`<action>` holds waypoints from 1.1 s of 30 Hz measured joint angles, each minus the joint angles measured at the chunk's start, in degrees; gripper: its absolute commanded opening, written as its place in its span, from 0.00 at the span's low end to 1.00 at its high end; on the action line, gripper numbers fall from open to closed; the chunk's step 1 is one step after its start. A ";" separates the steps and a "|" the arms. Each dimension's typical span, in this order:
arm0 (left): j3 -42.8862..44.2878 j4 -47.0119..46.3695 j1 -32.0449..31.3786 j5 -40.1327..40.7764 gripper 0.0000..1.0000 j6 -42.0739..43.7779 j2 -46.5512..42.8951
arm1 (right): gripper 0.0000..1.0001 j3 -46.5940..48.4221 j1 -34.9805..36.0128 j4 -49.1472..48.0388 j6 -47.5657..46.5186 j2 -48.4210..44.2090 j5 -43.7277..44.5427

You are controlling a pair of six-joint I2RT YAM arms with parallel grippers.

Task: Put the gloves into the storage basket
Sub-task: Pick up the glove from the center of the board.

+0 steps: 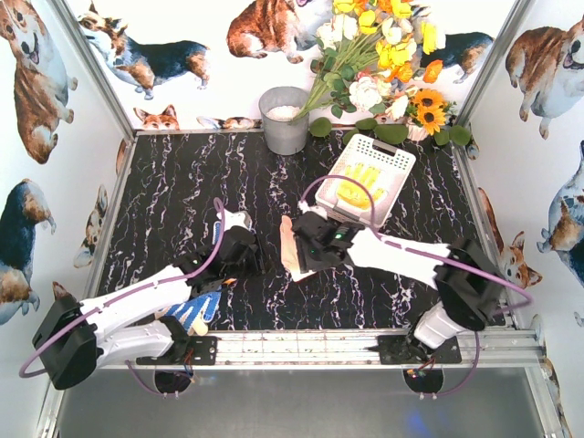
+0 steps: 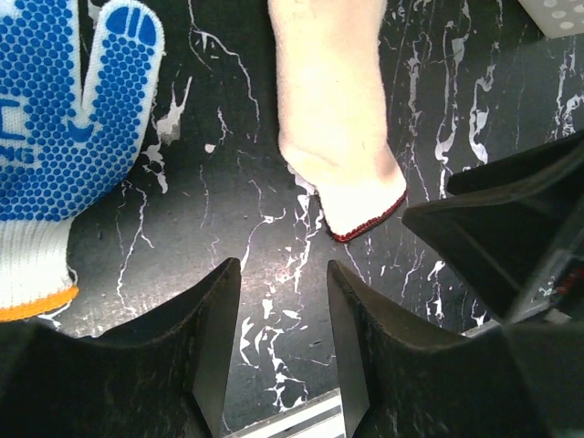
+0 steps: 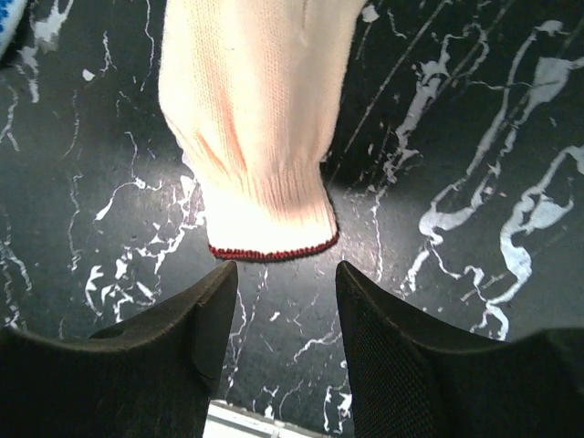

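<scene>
We found the right gripper (image 3: 285, 278) released and empty, with the cream glove (image 3: 255, 119) cuff at its twelve o'clock. The left gripper (image 2: 283, 278) was likewise released. From that glove, the basket (image 1: 388, 148), holding a yellow glove (image 1: 358, 187), lay at two o'clock and the blue glove (image 2: 64, 137) at eight.

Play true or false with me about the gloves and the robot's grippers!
1. A yellow knit glove lies in the white lattice plastic basket. True.
2. The right gripper squeezes the cream knit glove. False: it is open, and the glove lies on the black marbled table just ahead of it.
3. The blue dotted knit glove is inside the basket. False: it lies on the table, outside the basket.
4. The left gripper is open and empty. True.
</scene>
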State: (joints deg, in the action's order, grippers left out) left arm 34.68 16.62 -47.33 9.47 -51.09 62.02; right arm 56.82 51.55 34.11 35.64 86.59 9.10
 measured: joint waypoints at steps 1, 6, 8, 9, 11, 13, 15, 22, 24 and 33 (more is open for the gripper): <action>-0.22 0.09 0.26 -0.02 0.37 0.09 -0.20 | 0.49 0.48 0.39 -0.13 -0.09 1.38 0.11; -1.22 0.63 0.83 -0.09 0.37 0.11 -1.70 | 0.48 1.51 1.62 -1.07 -0.11 6.23 0.98; -1.46 0.85 1.07 -0.07 0.37 0.11 -2.25 | 0.47 1.51 1.75 -1.31 0.02 7.04 1.44; -1.51 1.01 1.16 -0.07 0.37 0.11 -2.51 | 0.47 1.51 1.75 -1.40 0.02 7.30 1.68; -1.64 1.11 1.25 -0.09 0.36 0.11 -2.91 | 0.41 1.55 1.75 -1.46 0.00 7.69 2.16; -1.88 1.07 1.36 -0.11 0.36 0.17 -3.34 | 0.39 1.84 1.75 -1.53 -0.13 8.50 2.86; -2.14 1.11 1.44 -0.15 0.36 0.35 -3.76 | 0.39 2.19 1.70 -1.86 -0.20 9.88 3.56; -2.25 1.16 1.46 -0.15 0.38 3.02 -6.14 | 0.00 3.32 1.62 -2.38 -1.09 12.28 5.05; -2.23 1.16 1.46 -0.13 0.39 4.94 -6.73 | 0.00 3.58 1.25 -2.36 -1.27 12.33 4.37; 0.59 1.01 0.74 -1.44 0.47 23.34 -11.91 | 0.00 7.19 -7.56 4.87 -0.61 5.97 -8.33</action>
State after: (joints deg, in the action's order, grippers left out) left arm 35.27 17.63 -46.59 8.03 -27.75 50.11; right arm 64.01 43.99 38.98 35.03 92.55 0.78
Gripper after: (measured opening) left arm 0.448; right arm 0.038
